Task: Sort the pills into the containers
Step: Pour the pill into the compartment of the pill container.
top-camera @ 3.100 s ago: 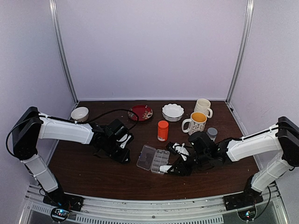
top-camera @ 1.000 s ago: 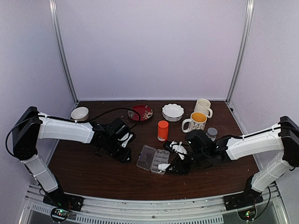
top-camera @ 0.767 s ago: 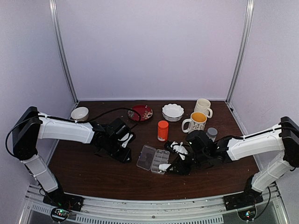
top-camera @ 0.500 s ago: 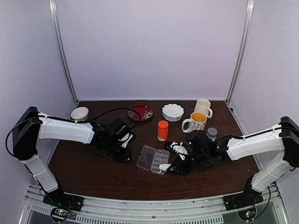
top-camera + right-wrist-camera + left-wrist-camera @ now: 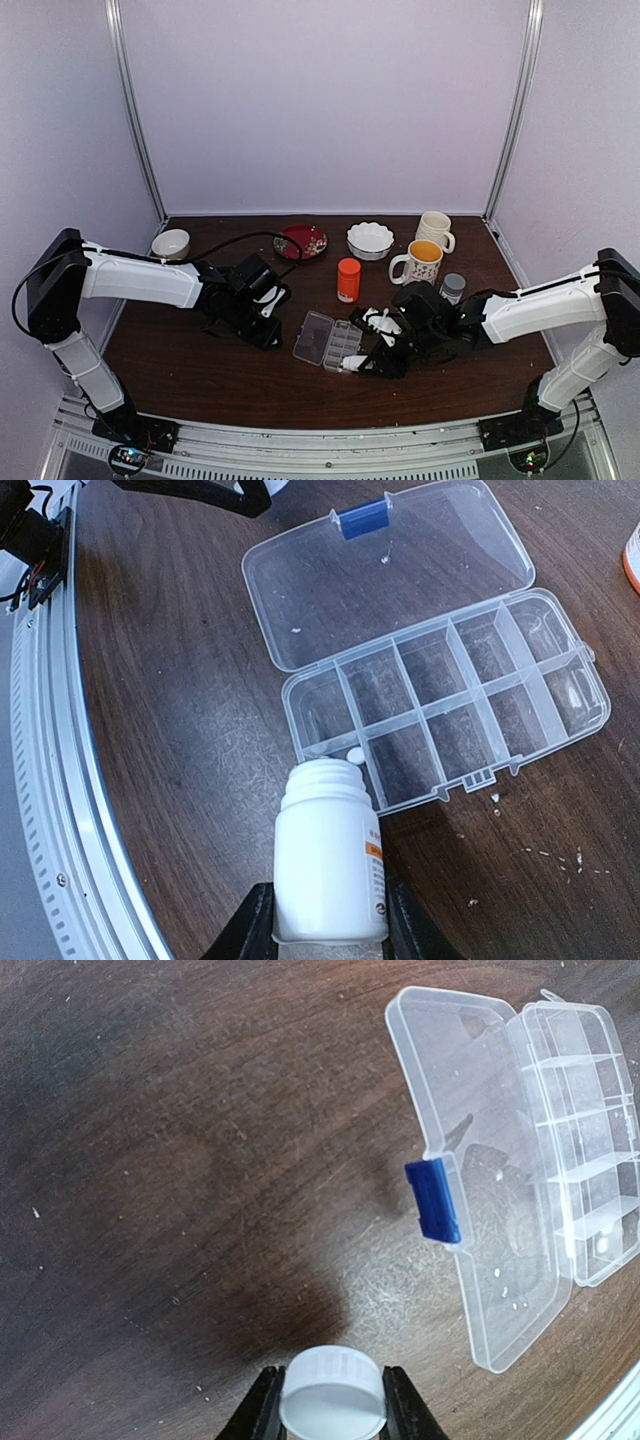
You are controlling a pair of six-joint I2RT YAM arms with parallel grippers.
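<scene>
At the left, the left claw (image 5: 332,1405) is clamped on a round white ribbed screw cap (image 5: 332,1392), held above the dark brown wooden surface (image 5: 180,1160) and apart from everything else. Toward the middle, the flat clear plastic pill organizer with a blue latch (image 5: 440,705) lies on the surface with its hinged lid folded fully open. At the right, the right claw (image 5: 328,925) is closed around a small white plastic bottle (image 5: 328,870), which is tipped so that its open mouth reaches over the organizer's near corner cell. One small round white tablet (image 5: 354,754) is seen at the bottle's lip, over that cell; whether it rests in the cell cannot be told. The other cells appear empty, so the sorting is judged barely begun, with nearly all of it left. The cap in the left claw is shown clearly only by the left wrist view, and the tablet plainly only by the right wrist view. In the top view both are too small to be made out.
</scene>
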